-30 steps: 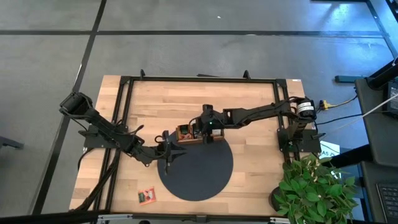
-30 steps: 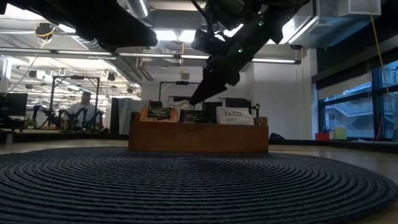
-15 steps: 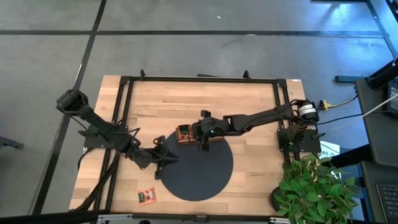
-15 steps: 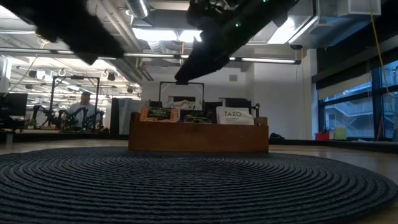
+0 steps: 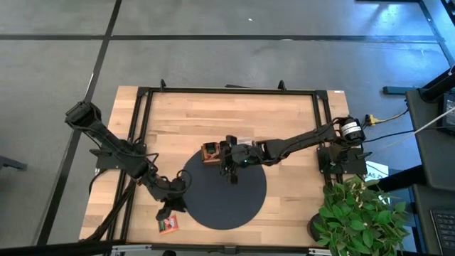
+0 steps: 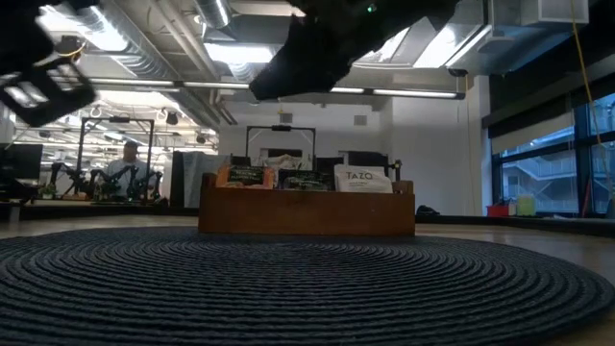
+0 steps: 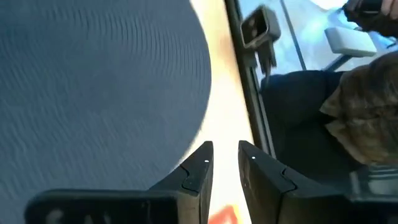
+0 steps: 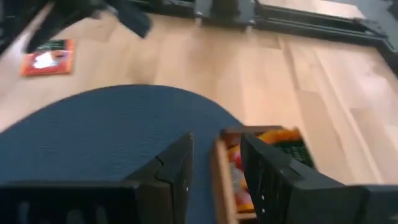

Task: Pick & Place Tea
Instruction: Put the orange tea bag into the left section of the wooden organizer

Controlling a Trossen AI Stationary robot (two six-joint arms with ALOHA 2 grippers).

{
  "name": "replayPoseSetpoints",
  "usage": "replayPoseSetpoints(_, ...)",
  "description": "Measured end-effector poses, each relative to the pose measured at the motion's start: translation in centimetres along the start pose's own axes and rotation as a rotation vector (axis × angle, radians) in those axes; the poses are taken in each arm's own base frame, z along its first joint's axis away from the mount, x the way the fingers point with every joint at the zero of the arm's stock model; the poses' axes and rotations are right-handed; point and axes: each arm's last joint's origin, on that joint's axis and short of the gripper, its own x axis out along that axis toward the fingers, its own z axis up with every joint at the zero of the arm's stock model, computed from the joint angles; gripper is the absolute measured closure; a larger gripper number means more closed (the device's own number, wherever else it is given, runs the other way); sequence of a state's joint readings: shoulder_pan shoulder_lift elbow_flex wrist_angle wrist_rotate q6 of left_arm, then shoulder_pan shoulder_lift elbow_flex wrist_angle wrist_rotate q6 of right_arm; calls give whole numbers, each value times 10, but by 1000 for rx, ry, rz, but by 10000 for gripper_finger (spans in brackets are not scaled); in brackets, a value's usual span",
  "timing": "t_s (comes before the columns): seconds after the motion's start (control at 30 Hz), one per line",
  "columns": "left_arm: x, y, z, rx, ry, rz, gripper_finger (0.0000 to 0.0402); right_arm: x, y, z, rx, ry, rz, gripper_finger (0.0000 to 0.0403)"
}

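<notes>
A brown wooden tray (image 5: 211, 152) stands at the far edge of the round dark mat (image 5: 227, 195). Tea sachets stand upright in it: orange (image 6: 245, 176), dark (image 6: 306, 179) and white (image 6: 360, 178). One orange-red sachet (image 5: 168, 225) lies flat on the bare wood near the table's near left corner. My left gripper (image 5: 168, 212) hovers open just beside this sachet, whose corner (image 7: 224, 216) shows below the fingers. My right gripper (image 5: 231, 176) hangs open over the mat, on the near side of the tray (image 8: 249, 168), with nothing between its fingers.
Black frame rails (image 5: 138, 142) run along the table's edges. A potted plant (image 5: 355, 213) stands at the near right corner, beside the right arm's base (image 5: 341, 153). In the room behind the table a person (image 6: 130, 168) sits far off.
My left gripper has swung from the mat's left edge toward the table's near left corner, turning as it went, and now stands by the loose sachet. My right gripper has drawn back from the tray toward the near edge and risen over the mat.
</notes>
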State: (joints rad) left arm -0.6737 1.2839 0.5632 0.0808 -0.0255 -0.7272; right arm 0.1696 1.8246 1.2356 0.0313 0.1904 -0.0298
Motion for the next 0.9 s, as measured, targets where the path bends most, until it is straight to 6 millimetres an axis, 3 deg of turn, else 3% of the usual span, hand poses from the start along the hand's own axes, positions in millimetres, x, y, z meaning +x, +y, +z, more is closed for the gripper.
replayPoseSetpoints(0.17,-2,-11,-24,-76,120,17,330,4,9,-2,-5,-15,18,267)
replayPoseSetpoints(0.33,-6,-22,-44,-23,156,67,330,16,13,-5,4,-64,16,267)
replayPoseSetpoints(0.6,5,-27,-52,102,146,48,332,38,17,-16,15,-111,13,267)
replayPoseSetpoints(0.9,22,-23,-60,336,193,31,331,39,19,-14,42,-138,19,267)
